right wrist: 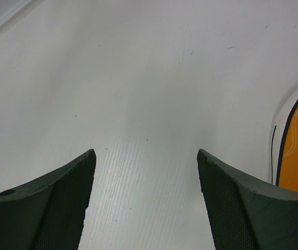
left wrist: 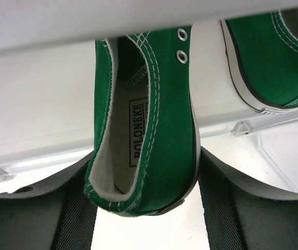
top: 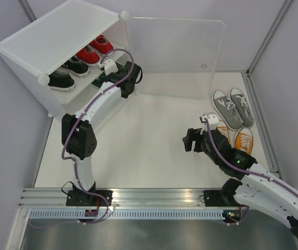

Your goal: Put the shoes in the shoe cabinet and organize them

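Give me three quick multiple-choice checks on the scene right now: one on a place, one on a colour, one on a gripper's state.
1. Where is the grey pair relative to the cabinet?
A) outside it, on the table, toward the right side
B) on its top tier
C) on its bottom tier

2. What colour is the shoe that the left gripper holds?
A) orange
B) green
C) red

3. How is the right gripper?
A) shut on a shoe
B) open, holding nothing
C) shut, holding nothing

Answers:
1 A: the top view shows both grey shoes on the table near its right edge.
2 B: the left wrist view shows the green shoe gripped between the fingers.
3 B: its fingers stand apart over bare table.
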Robot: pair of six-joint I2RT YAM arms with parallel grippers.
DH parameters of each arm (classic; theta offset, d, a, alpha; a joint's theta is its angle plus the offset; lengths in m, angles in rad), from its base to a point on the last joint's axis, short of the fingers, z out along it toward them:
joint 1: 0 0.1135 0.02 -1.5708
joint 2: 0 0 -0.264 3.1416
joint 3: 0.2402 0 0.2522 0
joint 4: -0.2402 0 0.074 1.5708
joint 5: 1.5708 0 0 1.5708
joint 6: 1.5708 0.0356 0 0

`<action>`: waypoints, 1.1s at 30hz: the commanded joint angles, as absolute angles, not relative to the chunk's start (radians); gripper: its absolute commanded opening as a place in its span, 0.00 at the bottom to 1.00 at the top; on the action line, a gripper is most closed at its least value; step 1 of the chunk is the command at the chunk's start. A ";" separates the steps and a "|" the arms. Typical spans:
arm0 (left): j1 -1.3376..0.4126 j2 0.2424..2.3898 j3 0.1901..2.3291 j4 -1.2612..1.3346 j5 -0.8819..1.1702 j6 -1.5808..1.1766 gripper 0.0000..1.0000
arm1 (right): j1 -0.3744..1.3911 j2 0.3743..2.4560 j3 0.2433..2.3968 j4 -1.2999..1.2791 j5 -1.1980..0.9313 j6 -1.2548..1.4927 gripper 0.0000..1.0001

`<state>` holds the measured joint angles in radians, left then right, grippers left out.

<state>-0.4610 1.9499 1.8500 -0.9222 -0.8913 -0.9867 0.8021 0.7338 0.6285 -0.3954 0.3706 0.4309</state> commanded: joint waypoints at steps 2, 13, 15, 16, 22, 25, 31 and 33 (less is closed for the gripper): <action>-0.428 1.945 1.882 -0.999 -0.996 -0.951 0.14 | 0.805 0.723 0.620 -0.345 0.365 0.436 0.83; -0.390 2.072 1.988 -0.976 -0.900 -0.890 0.17 | 0.805 0.723 0.620 -0.350 0.367 0.433 0.82; -0.390 2.075 1.999 -0.954 -0.896 -0.855 0.18 | 0.805 0.726 0.618 -0.350 0.367 0.433 0.82; -0.390 2.074 1.996 -0.922 -0.896 -0.839 0.18 | 0.805 0.727 0.618 -0.348 0.365 0.434 0.82; -0.390 2.025 1.896 -0.712 -0.874 -0.645 0.19 | 0.807 0.732 0.618 -0.347 0.361 0.433 0.82; -0.387 2.026 1.878 -0.649 -0.859 -0.589 0.22 | 0.805 0.733 0.618 -0.347 0.359 0.433 0.82; -0.385 2.039 1.853 -0.641 -0.795 -0.598 0.51 | 0.805 0.744 0.621 -0.350 0.356 0.431 0.82; -0.385 2.028 1.839 -0.635 -0.764 -0.609 0.62 | 0.807 0.741 0.620 -0.348 0.356 0.431 0.82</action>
<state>-0.3943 2.0365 1.8675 -0.7673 -0.8860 -0.6861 0.8021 0.7425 0.6228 -0.3740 0.3618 0.4309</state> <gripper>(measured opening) 0.707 0.826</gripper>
